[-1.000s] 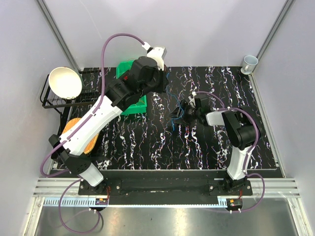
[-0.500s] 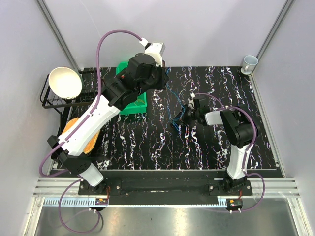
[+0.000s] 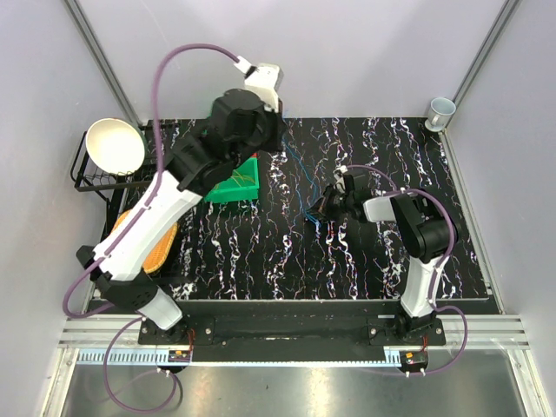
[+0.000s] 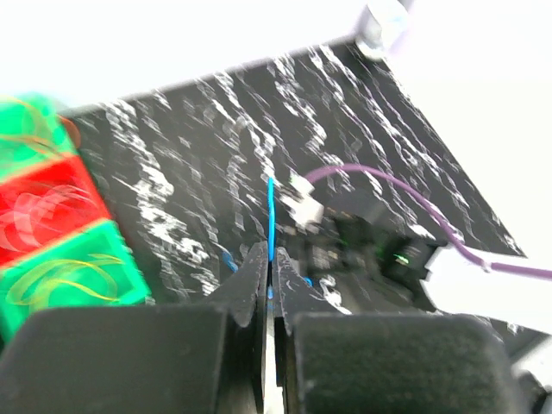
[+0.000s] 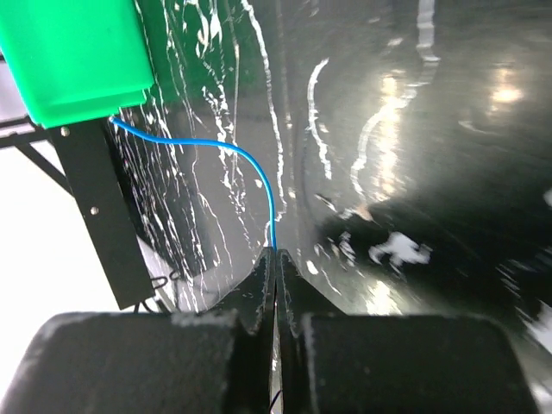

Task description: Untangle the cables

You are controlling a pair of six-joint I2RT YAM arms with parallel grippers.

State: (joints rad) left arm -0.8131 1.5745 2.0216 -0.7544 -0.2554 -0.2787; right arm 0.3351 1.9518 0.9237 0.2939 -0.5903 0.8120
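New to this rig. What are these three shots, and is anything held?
It is a robot: a left arm and a right arm at the near edge of a black table. The wide shot is from a fixed camera above; the other two are from a camera on each wrist, looking past its jaws. In view: a green bin, a bowl at left, a cup far right. The left gripper and the right gripper are each shut on a blue cable; whether the same one, I cannot tell.
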